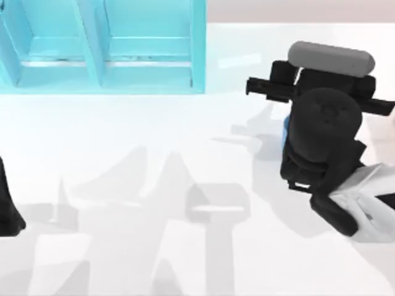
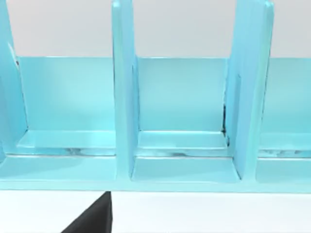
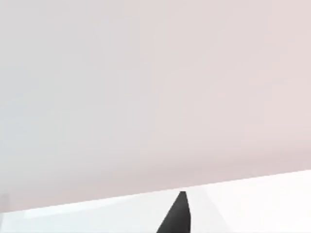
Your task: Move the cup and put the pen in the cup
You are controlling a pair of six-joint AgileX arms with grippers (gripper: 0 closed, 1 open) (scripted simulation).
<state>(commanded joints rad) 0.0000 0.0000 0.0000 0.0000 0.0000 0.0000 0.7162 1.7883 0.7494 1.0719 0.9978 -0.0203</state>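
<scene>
From above, my right arm [image 1: 324, 132] crowds the right side of the white bench [image 1: 123, 154], its black bulk folded over the spot where it works. A thin strip of blue, the cup [image 1: 285, 131], peeks out along the arm's left edge, pressed right up against it and mostly buried beneath it. My right hand sits somewhere under that mass, and I cannot tell whether it is released or clenched, or whether it grips the cup. A turquoise rack [image 1: 102, 46] with upright dividers fills the far left of the bench, well apart from the cup. My left arm [image 1: 9, 209] is parked at the left edge, a dark shape just inside the picture.

From my left wrist, the rack [image 2: 180, 111] stands square ahead, two pale-blue dividers rising from its base and walling off open compartments. One black fingertip [image 2: 95, 218] of my left hand juts in low, over the bench just short of the rack's front lip; its state I cannot tell.

From my right wrist, a pale wall meets the bench far off, and a single black fingertip [image 3: 176, 216] of my right hand points up from below.
</scene>
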